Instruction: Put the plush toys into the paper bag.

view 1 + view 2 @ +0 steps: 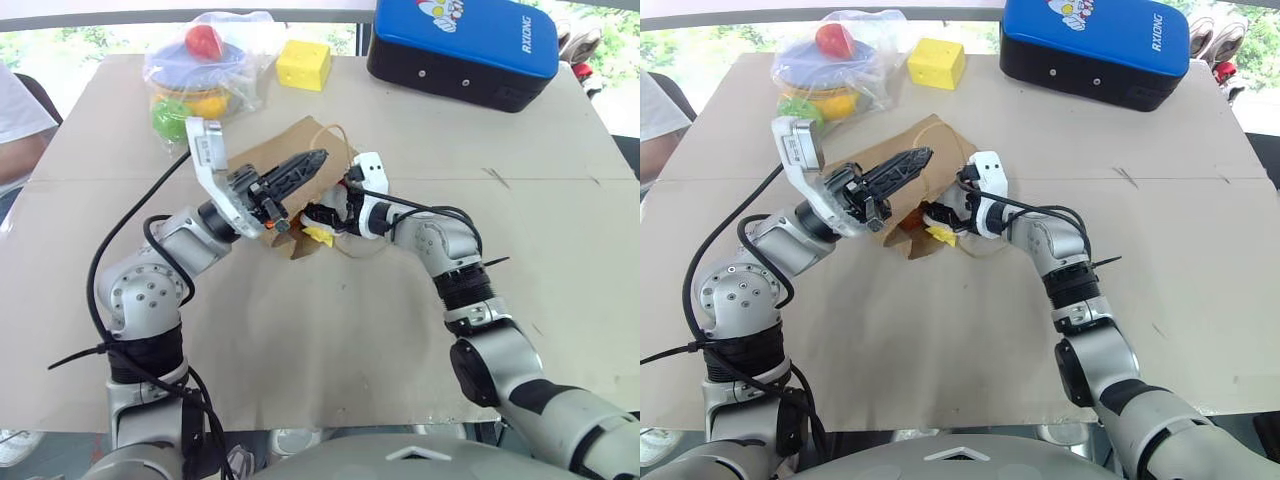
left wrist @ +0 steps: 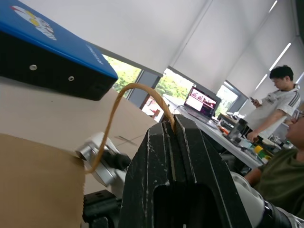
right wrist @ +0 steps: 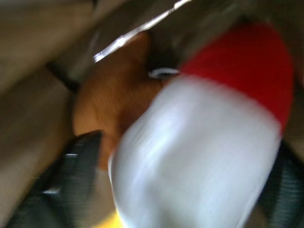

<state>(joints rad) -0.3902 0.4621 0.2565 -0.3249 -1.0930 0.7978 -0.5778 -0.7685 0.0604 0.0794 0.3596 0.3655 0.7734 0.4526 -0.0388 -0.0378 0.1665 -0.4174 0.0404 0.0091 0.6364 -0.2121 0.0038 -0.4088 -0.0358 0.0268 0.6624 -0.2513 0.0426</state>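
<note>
Brown bag handle pinched by left fingers; right fingers spread around the white chicken at its mouth.

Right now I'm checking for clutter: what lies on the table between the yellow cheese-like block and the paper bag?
Nothing: in the left eye view, bare table runs from the yellow block to the paper bag.

Two plush toys, one paper bag, one yellow block, one blue case
</note>
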